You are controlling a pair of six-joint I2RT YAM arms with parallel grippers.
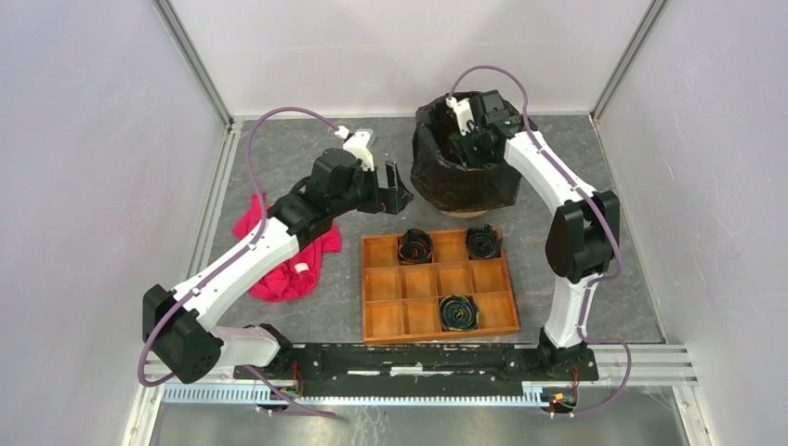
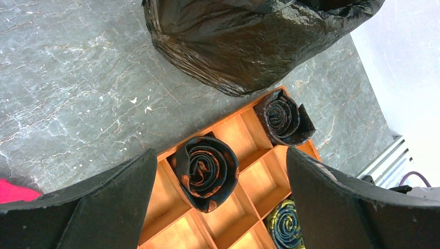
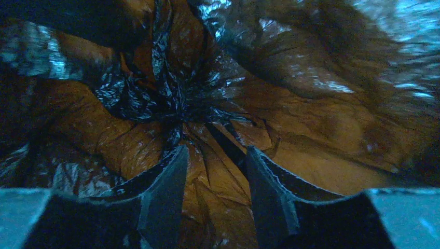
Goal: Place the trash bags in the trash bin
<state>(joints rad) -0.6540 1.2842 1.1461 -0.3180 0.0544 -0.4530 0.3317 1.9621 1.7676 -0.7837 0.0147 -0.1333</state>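
The black trash bag (image 1: 465, 181) is draped over and into the trash bin at the back centre. The bin is almost hidden, with only a sliver of its pale base (image 1: 467, 214) showing. My right gripper (image 1: 469, 139) is down inside the bin. In the right wrist view it (image 3: 217, 155) is open, with crinkled brownish film (image 3: 290, 129) lining the inside below the fingers. My left gripper (image 1: 398, 189) is open and empty, just left of the bin. In the left wrist view it (image 2: 220, 176) hangs over the tray, with the bag (image 2: 244, 46) ahead.
A compartmented wooden tray (image 1: 437, 283) lies in front of the bin, holding three rolled ties (image 1: 415, 246). A red cloth (image 1: 279, 265) lies at the left under my left arm. Enclosure walls stand on three sides.
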